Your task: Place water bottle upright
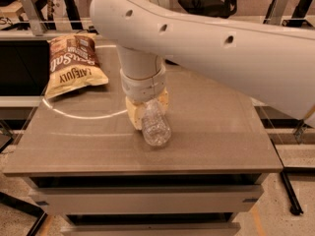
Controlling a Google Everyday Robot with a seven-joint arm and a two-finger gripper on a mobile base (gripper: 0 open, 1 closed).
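Clear plastic, the water bottle [156,128] lay on its side on the tabletop [221,132], the gripper [149,113] clamped round its middle with cream fingers [134,113] closed. Tipping it up likely needed a firm hold and the base set flat before release. The arm [206,43] stretched across overhead, wrist pointing straight down.

Clear ribbed water bottle [156,127], tilted, base toward camera, middle gripped by jaws, mid table [221,132]

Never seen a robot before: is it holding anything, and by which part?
The gripper, low over the table, grips the water bottle around its middle.
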